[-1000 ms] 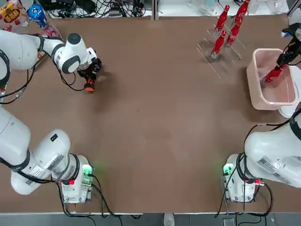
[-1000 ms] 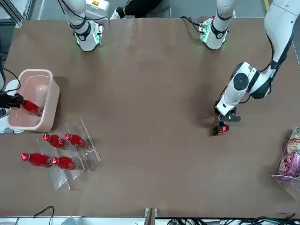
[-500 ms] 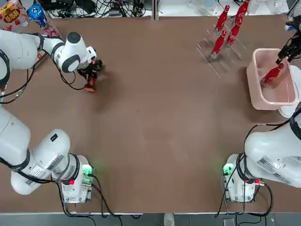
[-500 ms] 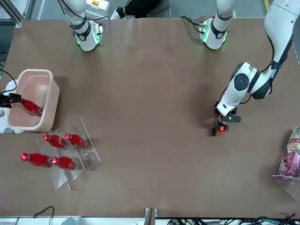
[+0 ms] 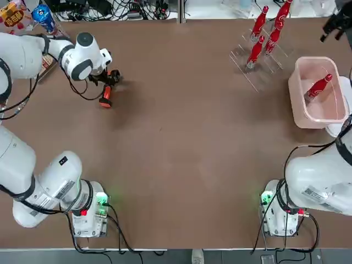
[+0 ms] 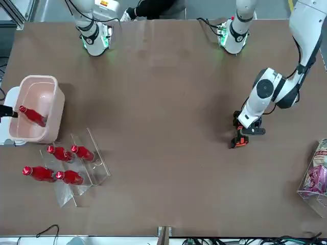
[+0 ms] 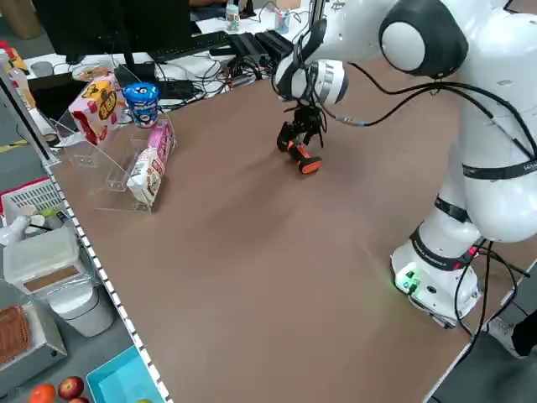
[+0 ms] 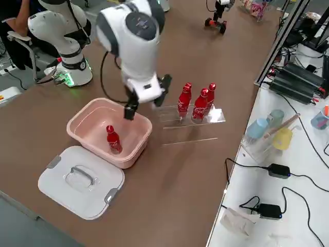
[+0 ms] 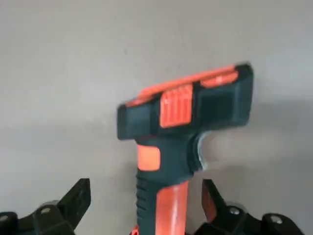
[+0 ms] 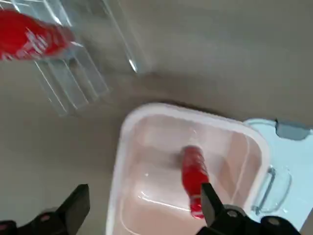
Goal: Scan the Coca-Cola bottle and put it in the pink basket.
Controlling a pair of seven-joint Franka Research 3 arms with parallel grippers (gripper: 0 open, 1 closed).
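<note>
While upright in pink basket (image 8: 134, 135) (lower half hidden), Coca-Cola bottle (image 8: 112, 138)

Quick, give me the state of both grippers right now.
Left gripper: open, fingers either side of the orange-and-black scanner on the table, not gripping it.
Right gripper: open and empty, above the pink basket holding the Coca-Cola bottle.

Left gripper (image 9: 146, 215) sits low at the table's far left with fingers spread apart; right gripper (image 10: 142, 215) hangs raised at the far right, fingers spread.
</note>
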